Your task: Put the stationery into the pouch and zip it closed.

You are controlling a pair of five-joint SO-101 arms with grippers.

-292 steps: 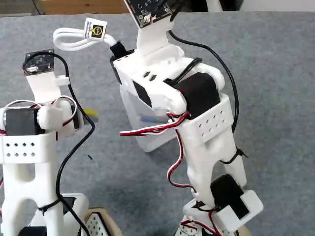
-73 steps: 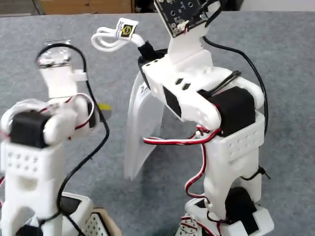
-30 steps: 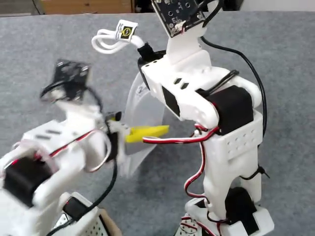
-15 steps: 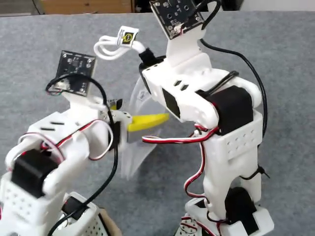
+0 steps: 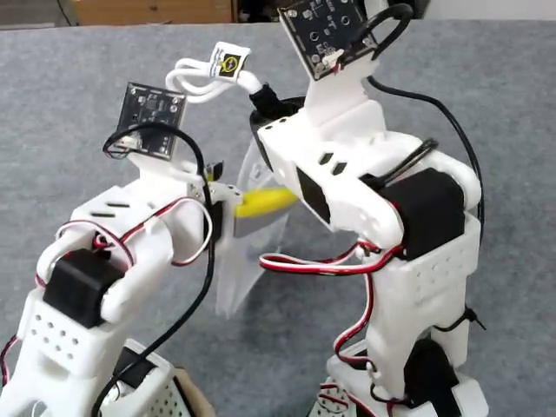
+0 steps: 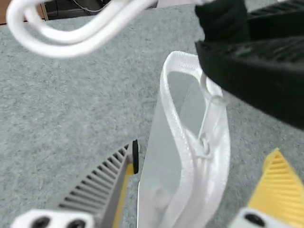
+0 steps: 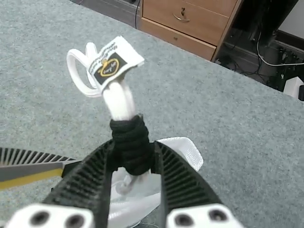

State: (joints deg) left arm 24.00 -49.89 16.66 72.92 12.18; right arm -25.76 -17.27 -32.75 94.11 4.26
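A translucent white pouch hangs in the air above the grey table, its zipped rim and zip pull pointing up. My right gripper is shut on the black wrap of a coiled white cable with a paper tag, right above the pouch's rim. My left gripper is open, with its grey ribbed finger on one side of the pouch and its yellow finger on the other. My right gripper keeps the pouch up.
Grey carpet-like table surface stretches all around. A wooden drawer unit stands beyond the table's far edge. The two arm bases crowd the near edge.
My left arm has swung in from the left and up to the pouch, so its open fingers now straddle it. The right arm with the cable shifted slightly.
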